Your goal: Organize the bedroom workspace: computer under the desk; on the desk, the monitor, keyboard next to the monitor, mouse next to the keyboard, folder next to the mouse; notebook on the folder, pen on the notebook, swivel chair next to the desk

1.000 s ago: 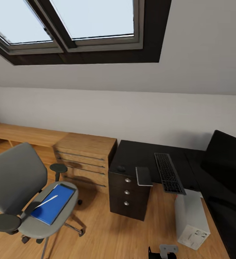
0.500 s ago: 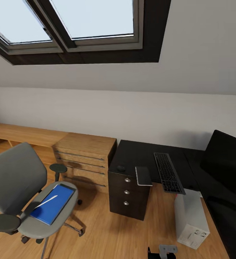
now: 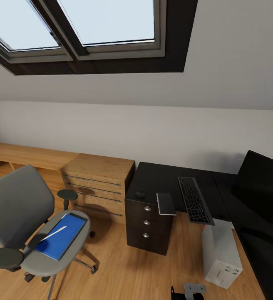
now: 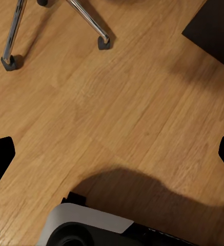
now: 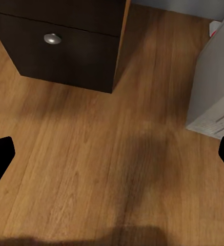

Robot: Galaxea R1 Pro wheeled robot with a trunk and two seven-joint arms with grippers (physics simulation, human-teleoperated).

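The keyboard (image 3: 194, 200) lies on the desk (image 3: 153, 179), the folder (image 3: 61, 236) waits on the swivel chair (image 3: 20, 216), and both end effectors hang wide apart, holding nothing.

Swivel chair (image 3: 22, 227): grey, black armrests, standing on the wood floor well left of the desk (image 3: 161, 181), seat facing roughly toward it. Folder (image 3: 61, 236): bright blue, flat on the seat, with the pen (image 3: 55, 233) (slim, whitish) lying diagonally on top. Desk: black L-shaped top, black drawer unit with silver knobs at the near end. Keyboard (image 3: 194, 200): black, flat on the desk, near end at the front edge. Notebook (image 3: 166, 203): grey, just left of the keyboard, overhanging the front edge. Monitor (image 3: 263, 193): black screen, upright on the right wing. Computer (image 3: 221, 254): light grey tower on the floor below the keyboard's end.
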